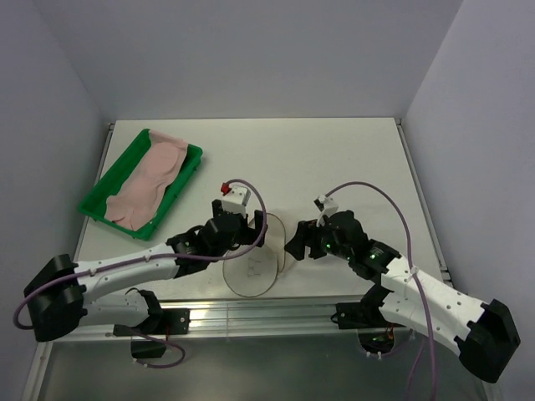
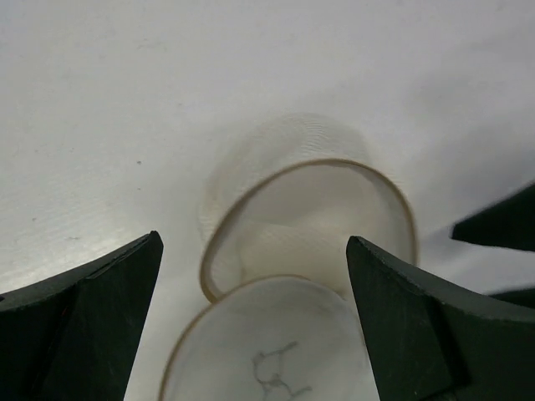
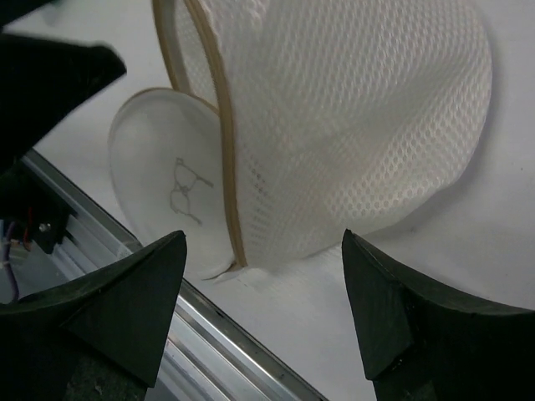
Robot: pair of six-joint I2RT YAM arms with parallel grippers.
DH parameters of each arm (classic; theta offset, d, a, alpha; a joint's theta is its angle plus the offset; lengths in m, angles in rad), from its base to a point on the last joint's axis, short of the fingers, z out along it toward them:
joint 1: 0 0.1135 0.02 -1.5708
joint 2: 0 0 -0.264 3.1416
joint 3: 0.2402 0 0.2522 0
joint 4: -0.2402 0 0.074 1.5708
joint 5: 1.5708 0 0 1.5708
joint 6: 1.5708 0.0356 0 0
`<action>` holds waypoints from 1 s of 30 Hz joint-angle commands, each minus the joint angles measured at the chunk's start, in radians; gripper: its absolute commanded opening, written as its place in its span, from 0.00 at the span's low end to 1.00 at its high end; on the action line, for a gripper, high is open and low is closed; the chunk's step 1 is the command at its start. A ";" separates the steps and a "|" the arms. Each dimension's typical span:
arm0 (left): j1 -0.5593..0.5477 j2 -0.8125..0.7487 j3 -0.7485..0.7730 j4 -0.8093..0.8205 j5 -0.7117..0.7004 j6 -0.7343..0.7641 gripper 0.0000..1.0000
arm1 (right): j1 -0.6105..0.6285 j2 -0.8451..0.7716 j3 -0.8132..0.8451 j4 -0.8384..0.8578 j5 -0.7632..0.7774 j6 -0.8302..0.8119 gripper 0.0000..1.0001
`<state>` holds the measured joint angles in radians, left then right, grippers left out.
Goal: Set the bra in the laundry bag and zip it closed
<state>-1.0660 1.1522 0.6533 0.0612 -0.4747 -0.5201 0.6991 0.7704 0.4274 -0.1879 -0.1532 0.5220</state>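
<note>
The pale pink bra (image 1: 149, 179) lies in the green tray (image 1: 194, 160) at the far left. The white mesh laundry bag (image 1: 257, 257) lies open near the table's front edge; its lid with the bra outline (image 2: 276, 368) is folded down, its mesh cup (image 3: 351, 125) stands up. My left gripper (image 1: 251, 238) is open just left of and over the bag, the lid showing between its fingers (image 2: 255, 334). My right gripper (image 1: 294, 242) is open just right of the bag, jaws on either side of the cup's lower edge (image 3: 263, 284), touching nothing.
The metal rail of the table's front edge (image 3: 217, 334) runs just under the bag. The left gripper's fingers (image 3: 50, 75) show at the upper left of the right wrist view. White walls enclose the table.
</note>
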 commanded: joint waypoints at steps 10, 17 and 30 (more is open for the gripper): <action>0.166 0.214 0.054 0.144 0.378 0.120 0.70 | 0.023 0.243 -0.004 0.126 0.132 0.070 0.69; 0.164 0.115 -0.052 0.189 0.331 0.022 0.00 | -0.047 0.458 0.147 0.255 0.178 0.029 0.21; 0.094 -0.144 -0.285 0.256 0.189 -0.250 0.00 | -0.170 1.018 0.795 0.199 -0.019 -0.040 0.05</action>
<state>-0.9565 1.0290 0.3908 0.2306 -0.2474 -0.6773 0.5472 1.7554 1.1015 0.0654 -0.1253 0.5137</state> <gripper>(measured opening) 0.013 0.028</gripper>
